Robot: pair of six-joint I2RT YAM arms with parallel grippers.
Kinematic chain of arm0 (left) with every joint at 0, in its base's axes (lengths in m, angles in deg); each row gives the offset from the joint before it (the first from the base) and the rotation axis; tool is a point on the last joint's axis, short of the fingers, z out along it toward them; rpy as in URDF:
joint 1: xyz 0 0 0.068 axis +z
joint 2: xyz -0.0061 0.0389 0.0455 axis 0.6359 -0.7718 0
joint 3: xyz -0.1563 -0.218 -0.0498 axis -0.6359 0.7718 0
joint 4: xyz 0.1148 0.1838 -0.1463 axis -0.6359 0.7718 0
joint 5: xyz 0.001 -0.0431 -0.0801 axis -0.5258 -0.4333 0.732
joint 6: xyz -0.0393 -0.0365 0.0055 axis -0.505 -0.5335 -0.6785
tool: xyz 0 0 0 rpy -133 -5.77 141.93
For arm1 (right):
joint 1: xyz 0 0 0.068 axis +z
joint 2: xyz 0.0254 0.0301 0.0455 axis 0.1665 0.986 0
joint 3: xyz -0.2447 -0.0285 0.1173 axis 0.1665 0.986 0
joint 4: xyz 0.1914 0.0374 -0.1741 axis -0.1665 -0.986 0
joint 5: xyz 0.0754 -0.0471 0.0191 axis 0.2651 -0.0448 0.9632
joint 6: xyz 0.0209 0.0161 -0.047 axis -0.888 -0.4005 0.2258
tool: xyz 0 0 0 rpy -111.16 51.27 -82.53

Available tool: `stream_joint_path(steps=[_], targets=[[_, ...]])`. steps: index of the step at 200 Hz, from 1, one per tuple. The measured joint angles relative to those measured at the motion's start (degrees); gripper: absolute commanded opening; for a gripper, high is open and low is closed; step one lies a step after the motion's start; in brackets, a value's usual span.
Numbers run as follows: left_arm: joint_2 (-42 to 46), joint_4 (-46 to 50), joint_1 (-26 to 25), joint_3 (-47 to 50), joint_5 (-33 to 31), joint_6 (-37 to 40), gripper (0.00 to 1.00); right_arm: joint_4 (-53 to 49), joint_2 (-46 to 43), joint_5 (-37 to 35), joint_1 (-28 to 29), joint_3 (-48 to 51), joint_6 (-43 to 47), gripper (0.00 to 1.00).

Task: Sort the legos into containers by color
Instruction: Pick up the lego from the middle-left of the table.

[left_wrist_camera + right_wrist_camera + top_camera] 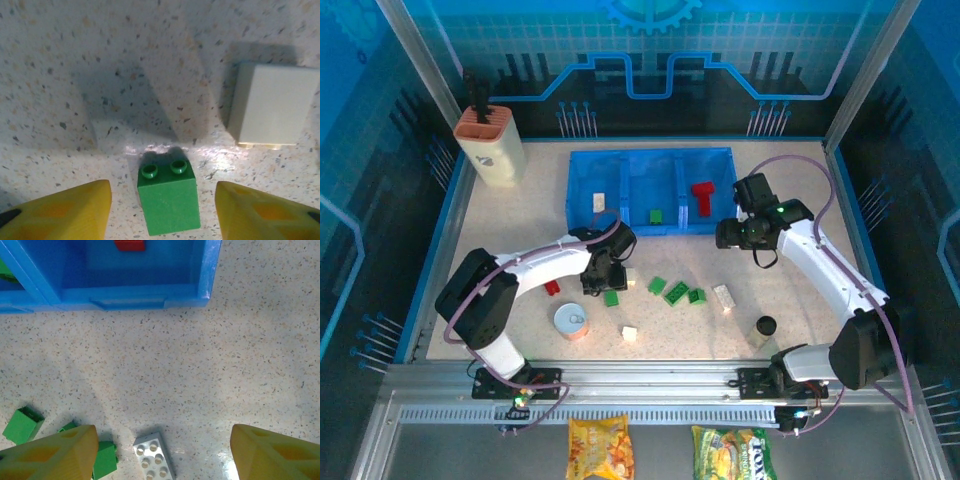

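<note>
we find the left gripper (163,194) low over the table (60,75), its jaws partly open and gripping nothing. a green brick (168,207) sits squarely between the fingers (70,212), its two studs at the end away from the wrist. bare table shows on either side of it, so neither finger touches it. ahead of the jaws and off to one side, a white brick (272,105) rests on the table, well apart from the green one.

the right gripper (162,440) hangs over the table with its jaws wide apart and empty. between them, nearer one finger than the other, lies a white piece (154,461), flat, studs up. green pieces (22,426) lie close around that same finger's tip. straight ahead of these jaws stands the tray (150,292), and in the end compartment facing them we see a red brick (130,245), cut off by the frame edge.

from above, the tray lies beyond both grippers, nearer the right one. its compartment closest to the right jaws holds the red brick, the middle one a green block (657,215), and the one closest to the left jaws a white block (599,203). a loose red (552,288) lies behind the left jaws, beside that arm, and a can (572,321) stands nearer the arm's base.
</note>
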State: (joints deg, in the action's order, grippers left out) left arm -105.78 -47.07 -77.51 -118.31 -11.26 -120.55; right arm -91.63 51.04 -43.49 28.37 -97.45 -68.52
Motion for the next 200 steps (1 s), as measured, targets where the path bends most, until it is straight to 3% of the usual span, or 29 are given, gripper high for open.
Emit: stream_joint_path(steps=[200], targets=[[0.1,-3.7,-3.2,5.2,0.9,-3.4,0.39,-1.2,0.4,-1.4,1.8,-1.3,0.0,0.72]])
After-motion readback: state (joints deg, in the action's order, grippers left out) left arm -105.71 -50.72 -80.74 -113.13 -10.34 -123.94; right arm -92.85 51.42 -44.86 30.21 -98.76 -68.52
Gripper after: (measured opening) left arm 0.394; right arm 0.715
